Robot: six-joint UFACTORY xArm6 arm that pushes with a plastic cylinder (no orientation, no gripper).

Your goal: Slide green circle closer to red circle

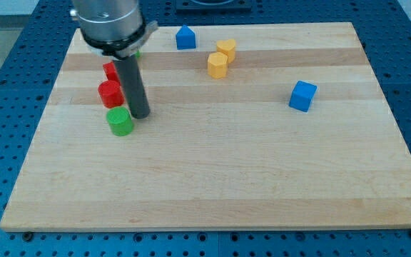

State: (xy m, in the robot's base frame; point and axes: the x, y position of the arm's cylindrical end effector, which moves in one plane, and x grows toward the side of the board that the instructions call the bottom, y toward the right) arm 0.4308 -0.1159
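Observation:
The green circle (120,121) lies on the wooden board (227,178) at the view's left. The red circle (110,93) sits just above it, a small gap apart. My tip (140,114) stands right beside the green circle, at its upper right, and to the right of the red circle. The rod and arm housing hide part of what lies above the red circle.
Another red block (110,71) sits above the red circle, partly behind the rod. A sliver of a green block (138,53) shows by the arm housing. A blue block (185,37) is at the top, two yellow blocks (226,50) (217,65) right of it, a blue cube (302,96) at right.

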